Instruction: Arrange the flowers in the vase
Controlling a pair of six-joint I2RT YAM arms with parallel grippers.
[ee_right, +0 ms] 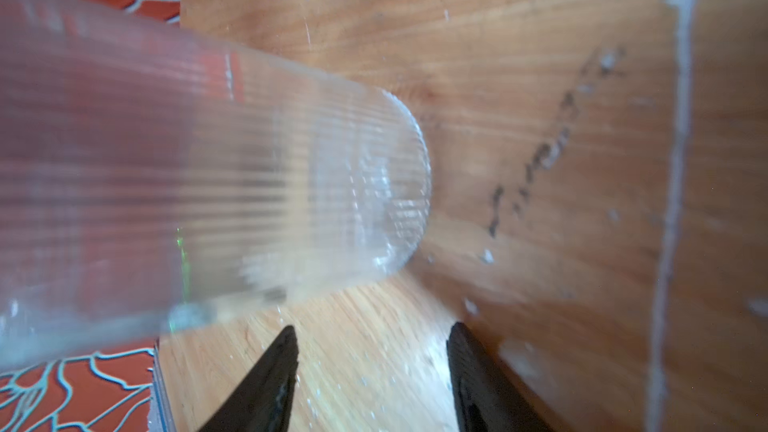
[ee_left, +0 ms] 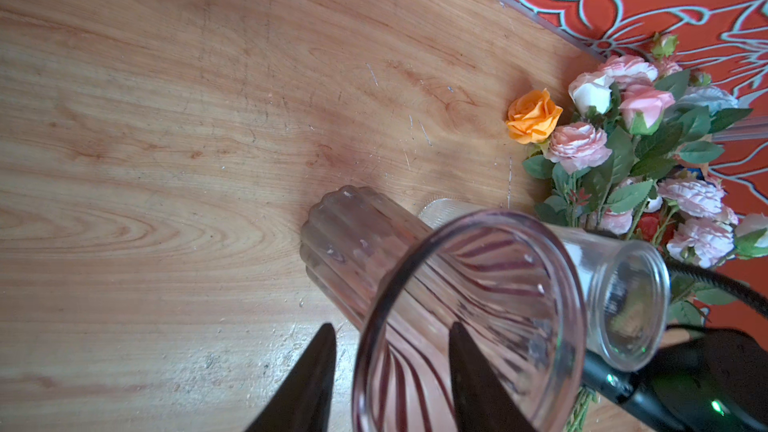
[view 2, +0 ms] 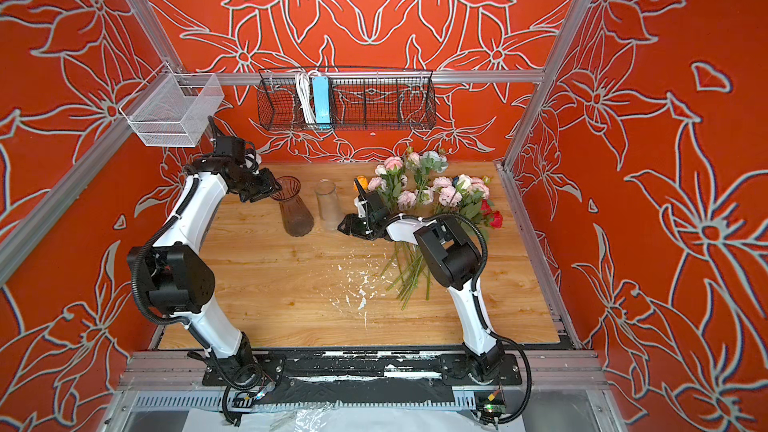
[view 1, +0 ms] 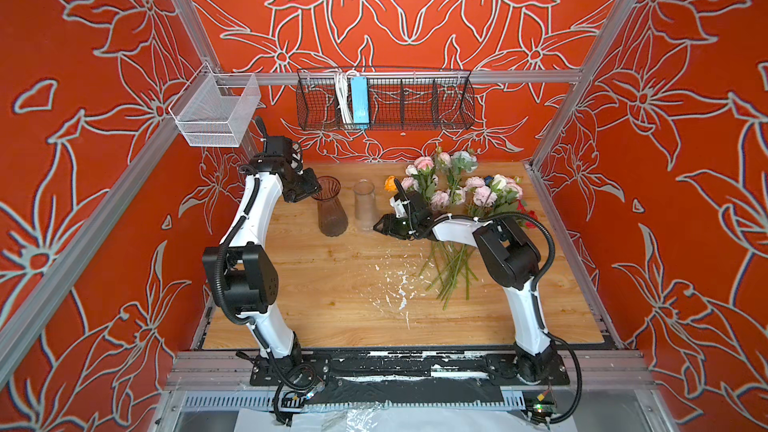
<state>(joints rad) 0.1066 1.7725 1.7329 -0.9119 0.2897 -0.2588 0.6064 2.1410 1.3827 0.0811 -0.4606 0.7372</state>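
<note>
- Two upright, far centre: tinted vase (view 1: pixel 331 211), clear vase (view 1: pixel 365 203) right of it.
- Flowers (view 1: pixel 457 195) heaped far right on counter (view 1: pixel 332 284).
- Left hand (ee_left: pixel 390 328) apart, astride tinted vase rim.
- Right hand (ee_right: pixel 374 328) apart, beside clear vase.

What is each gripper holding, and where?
Nothing. The left gripper straddles the rim of the tinted vase, unclamped; the right gripper stands open beside the clear vase.
</note>
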